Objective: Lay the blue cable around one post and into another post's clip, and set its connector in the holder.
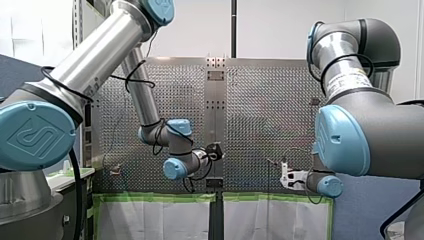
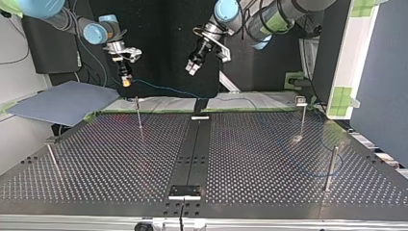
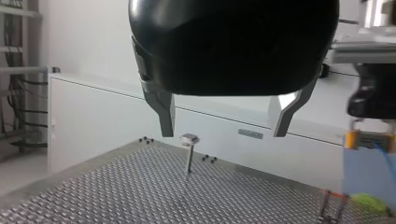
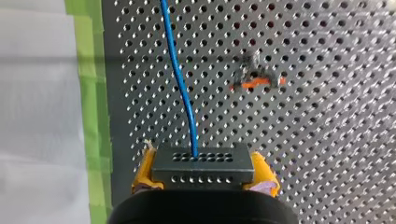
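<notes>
Right gripper [image 4: 204,179] pinches one connector [image 4: 203,163] with one blue cable [image 4: 180,79]; four posts [image 2: 330,168] stand.

Blue cable [image 4: 180,70] runs straight out of the middle of its black, hole-studded connector [image 4: 203,161], which sits level, clamped between the yellow pads [image 4: 264,175] of my right gripper [image 4: 204,175]. In the top view the cable sags from there along the perforated table's [image 2: 250,159] far edge toward the view's right, then shows faintly as a curve by the near-right post [image 2: 331,168]. An orange-clipped post [image 4: 254,79] stands just beside the cable, apart from it.
</notes>
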Robot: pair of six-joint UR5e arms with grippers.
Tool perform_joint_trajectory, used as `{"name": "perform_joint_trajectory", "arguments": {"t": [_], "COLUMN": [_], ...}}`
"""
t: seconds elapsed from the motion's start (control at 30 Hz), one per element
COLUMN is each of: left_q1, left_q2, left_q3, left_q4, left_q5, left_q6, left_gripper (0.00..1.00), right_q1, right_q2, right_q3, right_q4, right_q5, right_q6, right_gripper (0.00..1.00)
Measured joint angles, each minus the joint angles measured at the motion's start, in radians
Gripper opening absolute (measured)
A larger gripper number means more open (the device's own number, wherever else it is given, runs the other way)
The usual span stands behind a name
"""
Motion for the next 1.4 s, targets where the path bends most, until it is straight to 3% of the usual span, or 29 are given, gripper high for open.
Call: {"name": "perform_joint_trajectory", "arguments": {"t": [0.23,0.57,0.67,1.17,1.4], "left_q1": [-0.006,-0.007,0.001,0.007,-0.003], "left_q2": [-0.015,-0.017,-0.016,-0.016,-0.016], "left_q3": [0.0,0.001,0.001,0.001,0.001], "left_q4": [-0.011,-0.009,-0.011,-0.02,-0.013], "left_q5": [0.001,0.0,0.0,0.003,0.013], "left_q6": [0.009,0.016,0.016,0.022,0.022], "left_gripper": [1.0,1.0,1.0,1.0,1.0], "right_q1": [-0.026,-0.045,-0.046,-0.035,-0.031], "right_q2": [0.0,0.0,0.0,-0.001,-0.006], "right_q3": [-0.001,-0.001,-0.001,-0.001,-0.003], "right_q4": [0.006,0.01,0.012,0.021,0.012], "right_q5": [-0.004,-0.082,-0.093,-0.027,-0.042], "right_q6": [0.002,0.005,0.004,-0.002,-0.004], "right_gripper": [0.01,0.01,0.01,0.01,0.01]}}
